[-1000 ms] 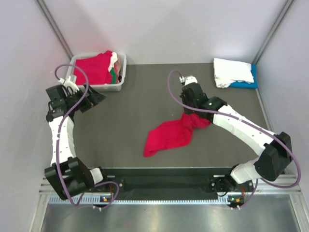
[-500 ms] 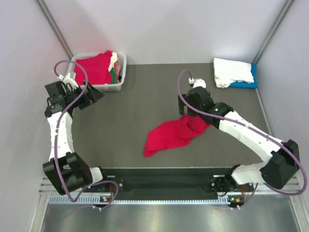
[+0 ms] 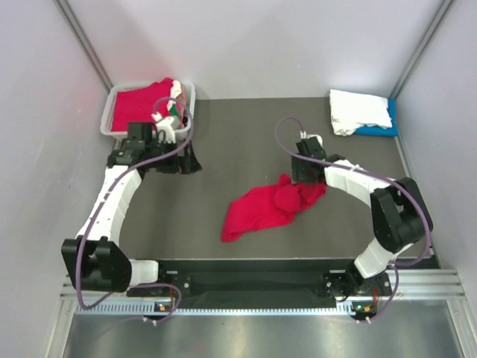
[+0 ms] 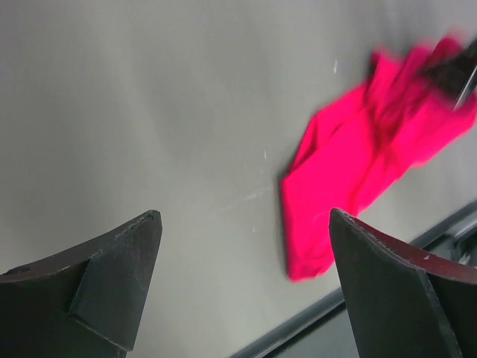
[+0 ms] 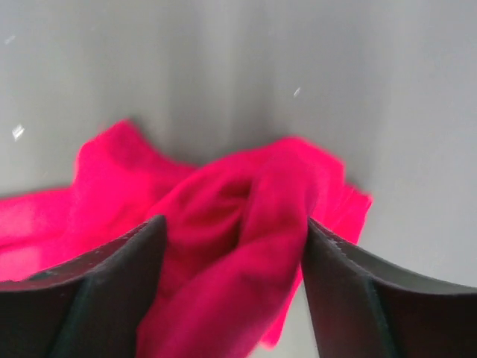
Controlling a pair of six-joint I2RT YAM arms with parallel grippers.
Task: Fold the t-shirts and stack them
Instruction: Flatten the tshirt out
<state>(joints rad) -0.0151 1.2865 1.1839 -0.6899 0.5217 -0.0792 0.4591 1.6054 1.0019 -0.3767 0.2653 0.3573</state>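
Right gripper (image 5: 232,224) is spread wide astride the bunched red t-shirt (image 5: 112,175); left gripper (image 4: 244,215) gapes wide, holding nothing.

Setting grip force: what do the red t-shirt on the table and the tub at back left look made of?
Red t-shirt: soft knit cloth, likely cotton jersey, with a matte finish. It lies crumpled in limp folds with no shine.
Tub: pale plastic, probably translucent and smooth. The red cloth inside seems to tint its wall, and the rim holds a rigid shape.
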